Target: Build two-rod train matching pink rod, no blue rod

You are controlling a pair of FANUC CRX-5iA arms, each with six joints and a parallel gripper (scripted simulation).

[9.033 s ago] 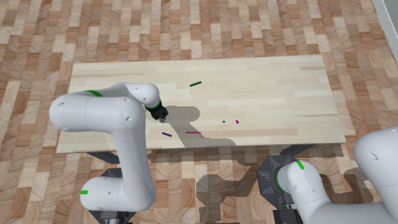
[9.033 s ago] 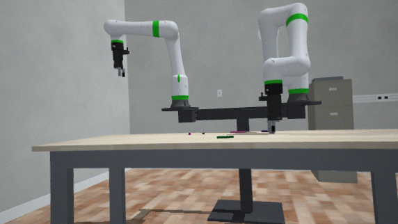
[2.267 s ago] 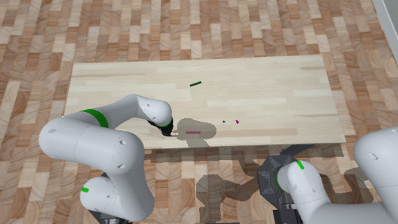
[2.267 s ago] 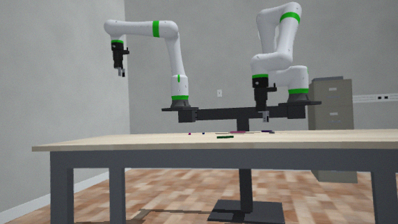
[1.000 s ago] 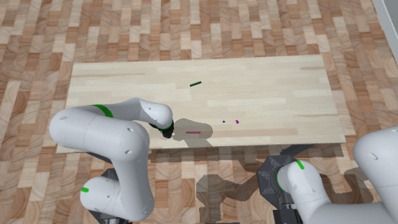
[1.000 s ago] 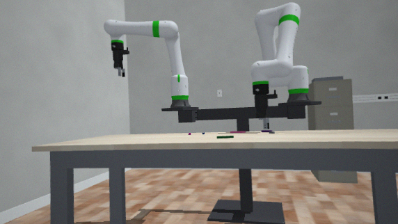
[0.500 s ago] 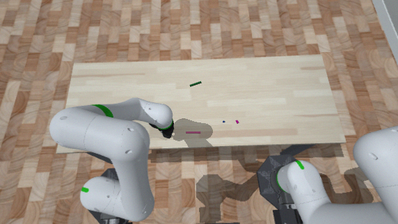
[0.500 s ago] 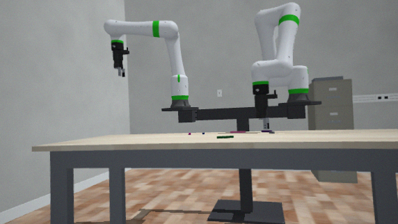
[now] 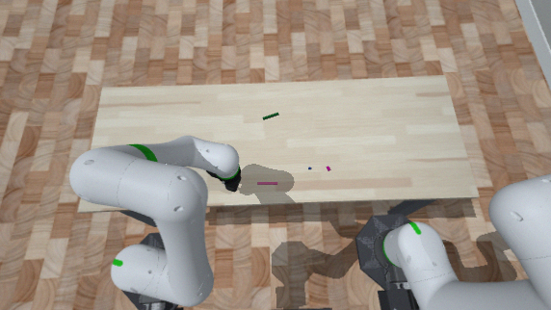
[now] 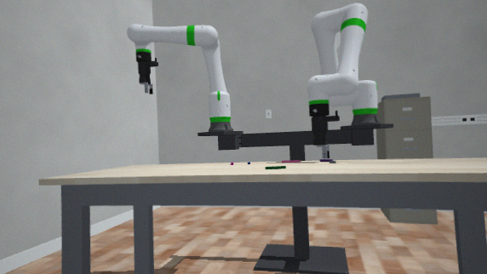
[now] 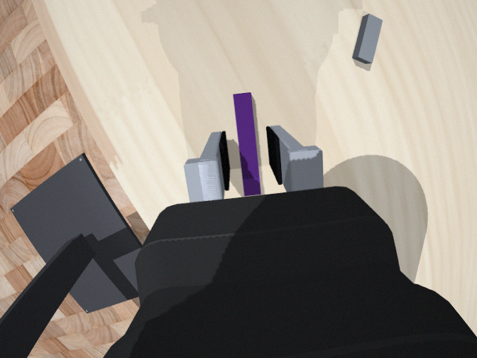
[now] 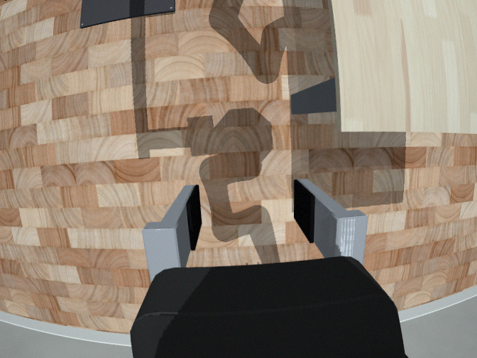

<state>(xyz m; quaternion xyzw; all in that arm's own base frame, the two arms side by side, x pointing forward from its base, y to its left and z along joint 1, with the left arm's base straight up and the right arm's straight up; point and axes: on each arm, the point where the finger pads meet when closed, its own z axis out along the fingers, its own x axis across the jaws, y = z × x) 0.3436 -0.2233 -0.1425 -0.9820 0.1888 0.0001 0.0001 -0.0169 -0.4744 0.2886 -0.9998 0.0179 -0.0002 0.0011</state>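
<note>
Purple square-edged rod between black pads, untouched; left end effector partly spread, right end effector wide.

White robot arms behind a pale table, small coloured rods on top, grey cabinet behind.
</note>
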